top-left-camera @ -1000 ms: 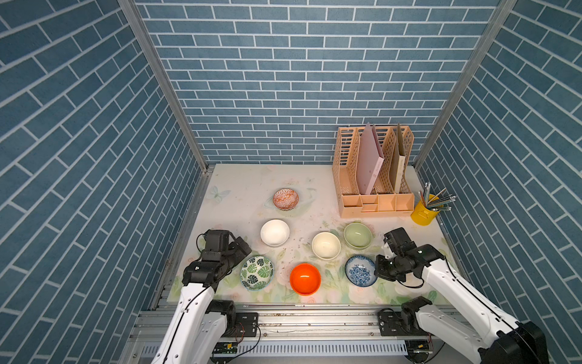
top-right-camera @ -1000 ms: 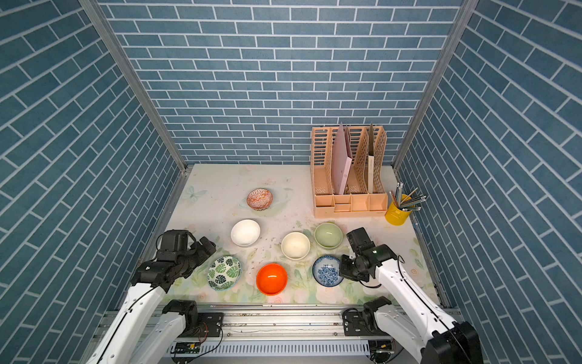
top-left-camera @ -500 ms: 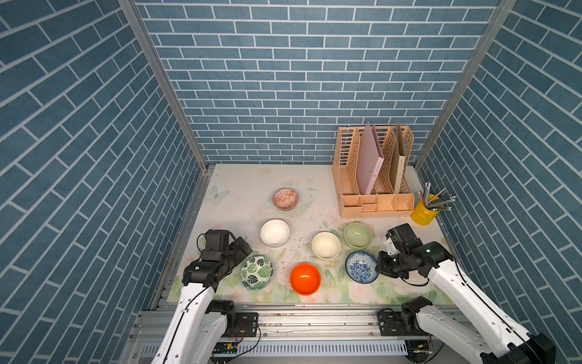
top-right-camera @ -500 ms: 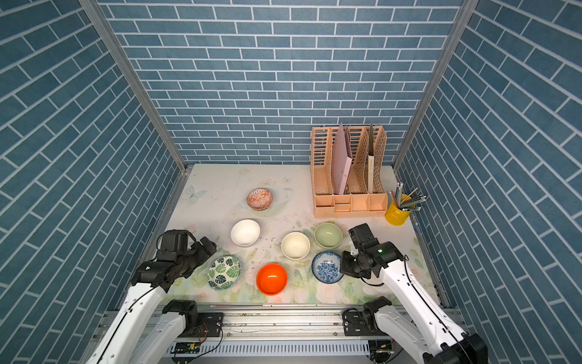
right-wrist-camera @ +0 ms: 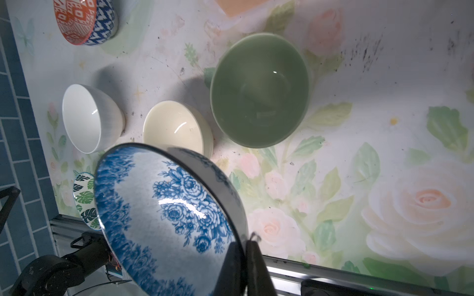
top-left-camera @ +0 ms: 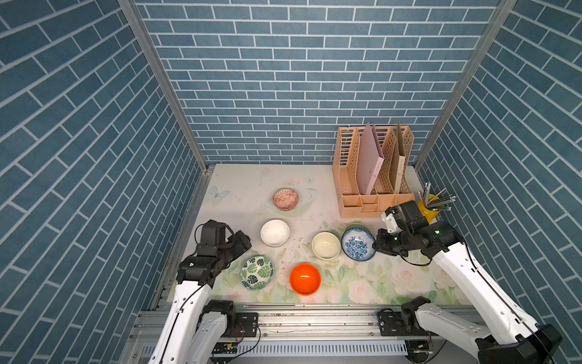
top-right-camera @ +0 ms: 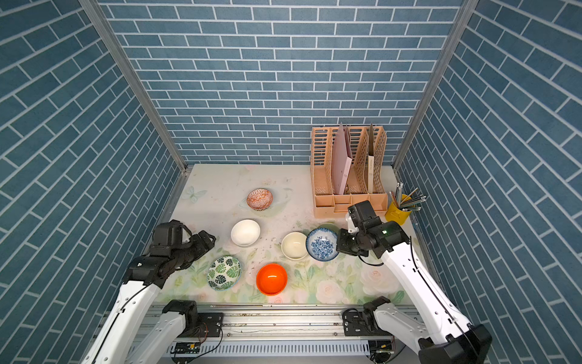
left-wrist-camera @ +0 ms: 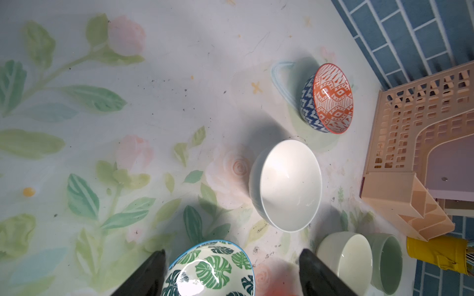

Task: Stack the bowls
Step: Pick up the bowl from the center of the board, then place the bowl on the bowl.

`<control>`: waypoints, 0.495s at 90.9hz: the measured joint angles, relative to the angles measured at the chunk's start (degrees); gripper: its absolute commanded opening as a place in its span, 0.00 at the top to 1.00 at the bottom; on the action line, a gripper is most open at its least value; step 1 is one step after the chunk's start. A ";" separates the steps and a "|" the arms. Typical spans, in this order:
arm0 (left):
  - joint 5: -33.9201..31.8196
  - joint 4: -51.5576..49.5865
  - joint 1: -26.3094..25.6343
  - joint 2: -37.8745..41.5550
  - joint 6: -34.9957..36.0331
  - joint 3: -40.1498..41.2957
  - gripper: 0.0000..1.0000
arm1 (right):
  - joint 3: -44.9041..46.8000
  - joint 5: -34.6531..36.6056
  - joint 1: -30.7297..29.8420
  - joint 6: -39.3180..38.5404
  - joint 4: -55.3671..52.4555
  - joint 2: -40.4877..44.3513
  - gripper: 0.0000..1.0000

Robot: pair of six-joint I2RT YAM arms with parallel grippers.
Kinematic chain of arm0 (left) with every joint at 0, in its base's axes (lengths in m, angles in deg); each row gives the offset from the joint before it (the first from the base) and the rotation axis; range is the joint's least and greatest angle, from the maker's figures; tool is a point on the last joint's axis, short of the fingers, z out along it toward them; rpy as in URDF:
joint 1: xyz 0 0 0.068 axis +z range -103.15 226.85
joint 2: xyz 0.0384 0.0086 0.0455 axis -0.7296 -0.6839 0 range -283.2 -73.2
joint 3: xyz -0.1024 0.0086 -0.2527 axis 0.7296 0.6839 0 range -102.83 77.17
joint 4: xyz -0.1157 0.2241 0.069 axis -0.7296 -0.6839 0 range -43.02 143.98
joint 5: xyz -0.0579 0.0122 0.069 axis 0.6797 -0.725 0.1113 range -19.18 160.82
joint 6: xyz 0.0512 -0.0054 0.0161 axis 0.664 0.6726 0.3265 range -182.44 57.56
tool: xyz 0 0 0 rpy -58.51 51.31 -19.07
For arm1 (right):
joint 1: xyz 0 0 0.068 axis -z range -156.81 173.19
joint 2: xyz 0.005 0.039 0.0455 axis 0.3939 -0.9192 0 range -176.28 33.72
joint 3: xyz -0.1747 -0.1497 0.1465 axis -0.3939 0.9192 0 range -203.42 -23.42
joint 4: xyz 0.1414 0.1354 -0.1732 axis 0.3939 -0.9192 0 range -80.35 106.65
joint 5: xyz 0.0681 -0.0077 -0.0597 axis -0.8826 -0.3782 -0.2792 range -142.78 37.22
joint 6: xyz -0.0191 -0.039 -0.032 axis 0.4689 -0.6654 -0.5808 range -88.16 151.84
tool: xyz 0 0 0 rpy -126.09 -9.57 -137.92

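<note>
Black fingers of the left gripper (left-wrist-camera: 232, 253) stand spread wide and empty, the green leaf bowl (top-left-camera: 257, 273) just below and ahead of their tips; whether they touch its rim I cannot tell. That arm has hardly shifted in the last second. Farther ahead of it sits the white bowl (top-left-camera: 274, 232), and beyond that, well apart, the red-orange geometric bowl (top-left-camera: 285, 199). The bright orange bowl (top-left-camera: 305, 279) rests past the leaf bowl on that gripper's right, and the cream bowl (top-left-camera: 326, 245) stands between the two grippers, nearer the right one. The change is there: the right gripper (right-wrist-camera: 243, 252) has its fingers pressed together on the rim of the blue floral bowl (top-left-camera: 358, 244), which a second ago sat flat on the floral mat (top-left-camera: 393, 283) and now hangs tilted above it, carried toward the pale green bowl (right-wrist-camera: 259, 89). In both top views the lifted bowl hides most of the green one; the right wrist view shows it open and empty just ahead of the fingertips. By my reading the first nesting is under way: the floral bowl wants levelling and lowering into the green one, while the other five lie single on the mat.
</note>
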 measured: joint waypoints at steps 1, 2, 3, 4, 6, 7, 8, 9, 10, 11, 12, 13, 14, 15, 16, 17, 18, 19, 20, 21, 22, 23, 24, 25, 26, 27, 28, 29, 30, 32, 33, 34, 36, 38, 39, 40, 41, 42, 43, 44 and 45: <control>0.07 -0.09 0.00 -0.04 0.17 -0.33 0.17 | -0.20 0.04 -0.02 0.00 0.04 -0.07 1.00; 0.17 -0.20 0.00 -0.11 0.35 -0.72 0.17 | -0.39 0.07 -0.04 -0.02 0.09 -0.15 1.00; 0.24 -0.39 0.00 -0.20 0.46 -1.09 0.17 | -0.57 0.09 -0.04 -0.09 0.11 -0.24 1.00; 0.35 -0.42 0.00 -0.31 0.59 -1.46 0.17 | -0.76 0.11 -0.04 -0.17 0.13 -0.28 1.00; 0.55 -0.72 0.00 -0.46 0.92 -2.34 0.17 | -1.22 0.13 -0.07 -0.35 0.17 -0.50 1.00; 0.59 -0.74 0.00 -0.55 1.07 -2.69 0.17 | -1.44 0.17 -0.09 -0.39 0.17 -0.61 1.00; 0.72 -0.87 0.00 -0.63 1.25 -3.08 0.18 | -1.66 0.22 -0.09 -0.46 0.20 -0.74 1.00; 0.79 -0.96 0.00 -0.72 1.36 -3.45 0.18 | -1.88 0.24 -0.09 -0.50 0.22 -0.85 1.00; 0.87 -0.98 0.00 -0.81 1.49 -3.80 0.18 | -2.14 0.26 -0.09 -0.55 0.22 -0.98 1.00; 1.05 -1.05 0.00 -0.92 1.68 -4.22 0.18 | -2.36 0.31 -0.11 -0.66 0.26 -1.14 1.00; 1.11 -1.14 0.00 -1.03 1.84 -4.55 0.19 | -2.56 0.33 -0.13 -0.74 0.31 -1.27 1.00; 1.29 -1.14 0.00 -1.09 1.97 -4.90 0.19 | -2.78 0.33 -0.13 -0.87 0.39 -1.40 1.00; 1.53 -1.16 0.00 -1.20 2.19 -5.27 0.20 | -3.02 0.33 -0.13 -0.96 0.46 -1.55 1.00; 1.75 -1.22 0.00 -1.36 2.45 -5.64 0.20 | -3.21 0.33 -0.13 -1.07 0.48 -1.68 1.00; 2.03 -1.22 0.00 -1.44 2.62 -5.99 0.21 | -3.41 0.35 -0.13 -1.18 0.55 -1.86 1.00; 2.32 -1.25 0.00 -1.57 2.86 -6.38 0.21 | -3.61 0.33 -0.13 -1.33 0.63 -1.99 1.00; 2.69 -1.31 0.00 -1.77 3.17 -6.88 0.22 | -3.78 0.35 -0.13 -1.42 0.70 -2.14 1.00; 3.04 -1.31 0.00 -1.88 3.45 -7.21 0.22 | -3.98 0.35 -0.15 -1.51 0.76 -2.27 1.00; 3.39 -1.33 0.00 -2.03 3.72 -7.61 0.22 | -4.15 0.33 -0.15 -1.53 0.85 -2.38 1.00; 3.65 -1.38 0.00 -2.19 3.89 -7.96 0.22 | -4.33 0.31 -0.15 -1.60 0.98 -2.60 1.00; 4.07 -1.36 0.00 -2.34 4.13 -8.28 0.22 | -4.44 0.31 -0.15 -1.73 1.11 -2.69 1.00; 4.39 -1.36 0.00 -2.45 4.44 -8.66 0.22 | -4.52 0.28 -0.15 -1.77 1.29 -2.82 1.00; 4.74 -1.36 0.00 -2.62 4.68 -8.98 0.22 | -4.63 0.26 -0.17 -1.79 1.42 -2.93 1.00; 5.11 -1.36 0.00 -2.73 4.94 -9.31 0.22 | -4.74 0.28 -0.17 -1.84 1.53 -3.02 1.00; 5.46 -1.36 0.00 -2.86 5.20 -9.62 0.22 | -4.83 0.26 -0.20 -1.88 1.68 -3.17 1.00; 5.77 -1.36 0.00 -2.97 5.42 -9.90 0.22 | -4.92 0.24 -0.20 -1.92 1.75 -3.30 1.00; 6.12 -1.33 0.00 -3.08 5.62 -10.16 0.21 | -4.98 0.22 -0.20 -1.92 1.88 -3.39 1.00; 6.45 -1.33 0.00 -3.17 5.81 -10.43 0.21 | -5.03 0.20 -0.22 -1.95 2.05 -3.52 1.00; 6.78 -1.33 0.00 -3.26 6.05 -10.67 0.21 | -5.05 0.15 -0.26 -1.95 2.23 -3.65 1.00; 7.41 -1.33 0.00 -3.43 6.43 -11.10 0.21 | -5.09 0.13 -0.33 -1.95 2.62 -3.85 1.00; 7.74 -1.33 0.00 -3.54 6.67 -11.30 0.21 | -5.09 0.09 -0.37 -1.97 2.78 -3.98 1.00; 8.09 -1.33 0.00 -3.61 6.82 -11.47 0.21 | -5.09 0.07 -0.42 -1.97 2.93 -4.13 1.00; 8.68 -1.31 0.00 -3.82 7.15 -11.82 0.21 | -5.14 0.02 -0.57 -2.01 3.23 -4.44 1.00; 9.55 -1.29 0.00 -4.11 7.52 -12.20 0.21 | -5.16 -0.04 -0.74 -2.16 3.52 -4.83 1.00; 9.88 -1.29 0.00 -4.31 7.72 -12.33 0.21 | -5.16 -0.09 -0.87 -2.25 3.72 -4.98 1.00; 10.25 -1.29 0.00 -4.50 7.87 -12.48 0.21 | -5.16 -0.07 -1.01 -2.34 3.89 -5.18 1.00; 10.64 -1.29 0.00 -4.66 8.00 -12.68 0.21 | -5.16 -0.11 -1.16 -2.38 4.04 -5.33 1.00; 11.04 -1.29 0.00 -4.90 8.24 -12.83 0.21 | -5.16 -0.13 -1.36 -2.43 4.22 -5.60 1.00; 11.43 -1.29 0.00 -5.11 8.35 -13.03 0.21 | -5.16 -0.13 -1.49 -2.49 4.37 -5.79 1.00; 11.78 -1.27 0.00 -5.31 8.48 -13.22 0.21 | -5.20 -0.17 -1.66 -2.62 4.52 -6.03 1.00; 12.17 -1.27 0.00 -5.55 8.70 -13.42 0.21 | -5.29 -0.17 -1.90 -2.82 4.61 -6.36 1.00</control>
